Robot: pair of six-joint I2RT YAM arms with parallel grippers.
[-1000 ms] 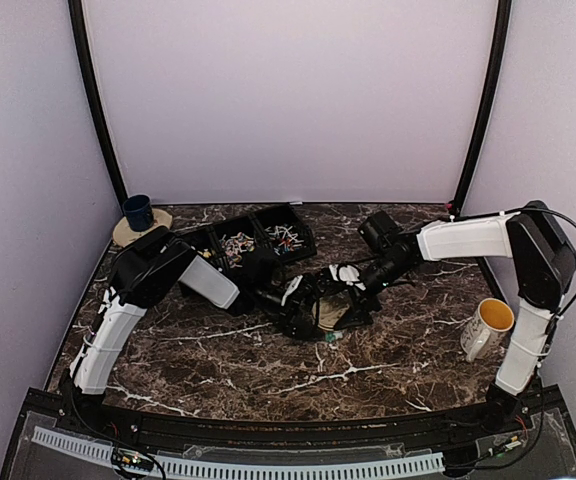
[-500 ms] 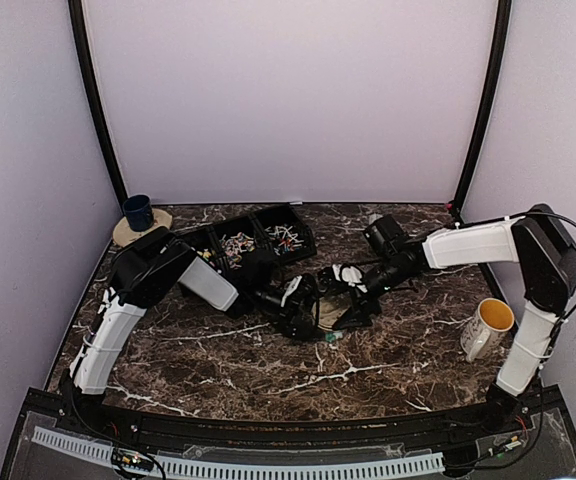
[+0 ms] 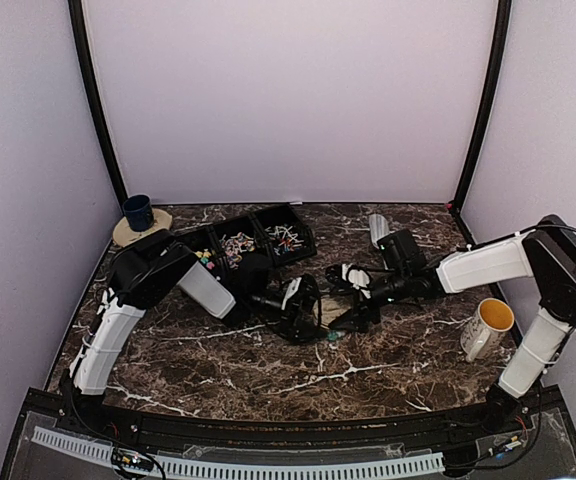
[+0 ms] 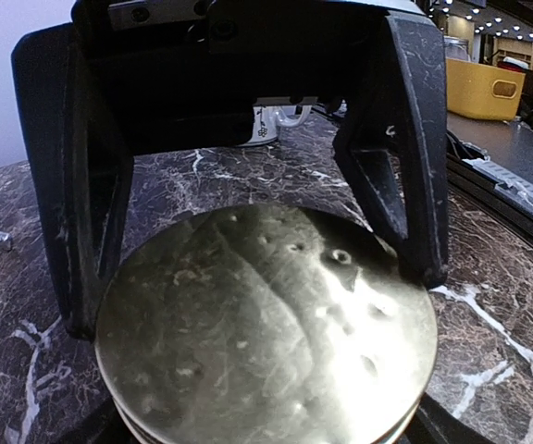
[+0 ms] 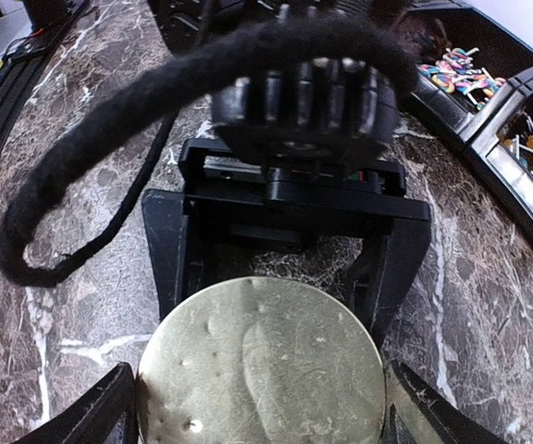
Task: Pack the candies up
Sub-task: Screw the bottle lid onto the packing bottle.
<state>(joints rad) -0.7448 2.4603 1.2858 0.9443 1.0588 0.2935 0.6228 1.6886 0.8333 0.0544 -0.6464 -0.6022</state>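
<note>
On the marble table (image 3: 388,365) we see the black tray (image 5: 456,116) at the back left. Our left gripper (image 4: 254,298) clasps the round gold lid (image 4: 266,351) by its rim. The right gripper (image 5: 262,388) flanks it opposite; we cannot tell whether it presses. The candies (image 3: 234,243) lie in the tray's compartments.

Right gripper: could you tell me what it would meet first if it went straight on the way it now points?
Most likely the round metal lid held by the left gripper, directly ahead; depth is unclear.
</note>
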